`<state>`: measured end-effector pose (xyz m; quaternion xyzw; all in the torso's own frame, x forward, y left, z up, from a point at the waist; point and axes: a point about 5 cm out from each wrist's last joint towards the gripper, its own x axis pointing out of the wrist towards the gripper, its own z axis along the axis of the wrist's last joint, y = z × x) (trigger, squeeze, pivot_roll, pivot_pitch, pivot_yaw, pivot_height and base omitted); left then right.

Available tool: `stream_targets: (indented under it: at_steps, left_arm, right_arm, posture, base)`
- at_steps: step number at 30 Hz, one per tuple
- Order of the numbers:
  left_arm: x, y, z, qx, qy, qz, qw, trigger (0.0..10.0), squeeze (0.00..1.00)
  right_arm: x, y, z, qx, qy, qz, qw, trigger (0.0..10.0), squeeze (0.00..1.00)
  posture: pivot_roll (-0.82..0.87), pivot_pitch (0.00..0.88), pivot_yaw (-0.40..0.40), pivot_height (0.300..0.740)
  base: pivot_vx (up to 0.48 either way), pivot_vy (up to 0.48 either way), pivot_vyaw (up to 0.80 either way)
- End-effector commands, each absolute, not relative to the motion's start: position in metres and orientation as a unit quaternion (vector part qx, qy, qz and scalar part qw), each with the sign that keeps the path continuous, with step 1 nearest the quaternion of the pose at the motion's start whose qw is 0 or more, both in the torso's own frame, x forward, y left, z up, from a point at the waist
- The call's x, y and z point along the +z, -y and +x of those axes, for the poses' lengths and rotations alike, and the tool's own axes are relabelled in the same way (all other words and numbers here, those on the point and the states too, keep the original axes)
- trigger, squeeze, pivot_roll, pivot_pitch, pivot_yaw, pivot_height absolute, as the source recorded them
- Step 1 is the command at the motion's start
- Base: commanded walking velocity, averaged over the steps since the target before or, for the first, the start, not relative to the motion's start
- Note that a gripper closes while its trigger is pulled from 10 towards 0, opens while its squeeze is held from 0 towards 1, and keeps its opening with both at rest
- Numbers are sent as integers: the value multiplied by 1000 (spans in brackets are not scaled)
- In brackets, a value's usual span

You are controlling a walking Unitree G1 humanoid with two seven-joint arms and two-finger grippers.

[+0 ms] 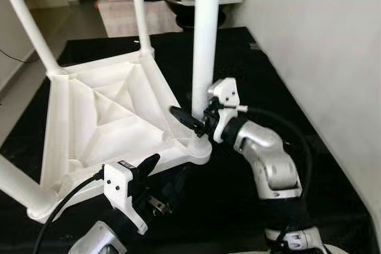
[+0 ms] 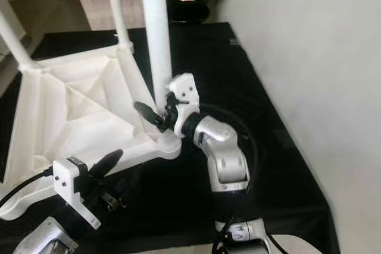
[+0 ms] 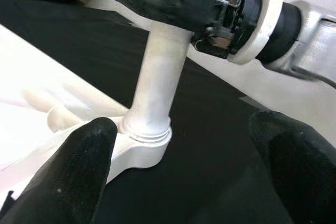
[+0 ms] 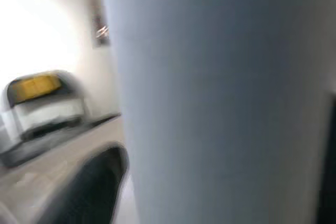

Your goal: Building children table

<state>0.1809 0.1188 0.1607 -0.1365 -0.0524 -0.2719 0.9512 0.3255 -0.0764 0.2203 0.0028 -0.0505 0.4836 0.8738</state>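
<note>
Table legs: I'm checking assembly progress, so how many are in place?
4: near-right leg with the right claw at its base, far-right leg, far-left leg, near-left leg by the left edge.

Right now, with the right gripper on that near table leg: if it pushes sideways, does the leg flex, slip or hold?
Probably holds: the leg is a thick, straight white tube seated in the corner socket of the upturned table top. Its smooth surface may let the right gripper slip or spin. The ribbed, hollow-looking top seems light, so it may slide on the black mat.
</note>
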Motion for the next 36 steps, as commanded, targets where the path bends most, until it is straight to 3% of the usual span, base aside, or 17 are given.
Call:
stream_targets:
  at_steps: [1,2,3,4,5,6,7,9,14,27,28,30,31,32,33,36]
  left_arm:
    - [161,-118,179,-274,50,-133,951,10000,0]
    - [161,-118,179,-274,50,-133,951,10000,0]
    - [161,-117,179,-274,50,-133,951,10000,0]
    - [161,-117,179,-274,50,-133,951,10000,0]
    - [161,-117,178,-273,51,-131,952,10000,0]
    - [162,-117,177,-271,52,-129,952,10000,0]
    - [162,-117,177,-271,52,-129,952,10000,0]
    - [163,-117,174,-268,53,-121,954,10000,0]
    - [165,-117,172,-268,55,-114,955,10000,0]
    - [166,-114,167,-276,52,-83,956,10000,0]
    - [166,-115,165,-274,52,-71,958,10000,0]
    - [167,-115,165,-271,52,-68,959,10000,0]
    - [167,-115,164,-269,53,-65,959,10000,0]
    - [167,-115,163,-268,53,-62,960,10000,0]
    - [167,-115,163,-264,54,-60,961,10000,0]
    - [168,-115,162,-259,54,-59,963,10000,0]
  right_arm:
    - [220,72,327,522,54,5,851,10000,1000]
    - [220,72,327,522,54,5,851,10000,1000]
    - [219,74,327,552,50,-4,832,10000,867]
    - [219,74,327,552,50,-4,832,10000,867]
    - [214,77,328,583,39,-21,811,10000,0]
    - [210,80,329,613,30,-44,788,10000,0]
    - [210,80,329,613,30,-44,788,10000,0]
    - [206,88,334,646,6,-61,761,10000,0]
    - [195,91,348,646,-40,-59,760,10000,0]
    - [188,97,360,646,-60,-47,760,10000,0]
    - [194,100,364,648,-56,-47,758,9098,0]
    - [196,101,366,649,-54,-47,757,9098,0]
    - [198,103,367,649,-51,-47,758,4392,0]
    - [200,105,368,649,-50,-46,758,4392,0]
    - [201,107,369,650,-48,-45,757,0,0]
    - [202,110,369,652,-47,-44,755,0,0]
  posture:
    - [39,107,-13,740]
    - [39,107,-13,740]
    - [42,110,-15,740]
    - [42,110,-15,740]
    - [47,113,-14,740]
    - [53,115,-16,740]
    - [53,115,-16,740]
    - [58,115,-16,740]
    - [69,122,-18,740]
    - [85,126,-4,740]
    - [85,125,-2,740]
    - [85,125,-2,740]
    - [85,125,-1,740]
    - [86,125,0,740]
    - [86,125,0,740]
    - [85,125,1,740]
  base:
    - [0,0,0]
    - [0,0,0]
    - [0,0,0]
    - [0,0,0]
    - [0,0,0]
    - [0,0,0]
    - [0,0,0]
    - [0,0,0]
    - [0,0,0]
    - [0,0,0]
    - [0,0,0]
    - [0,0,0]
    - [0,0,0]
    - [0,0,0]
    - [0,0,0]
    - [0,0,0]
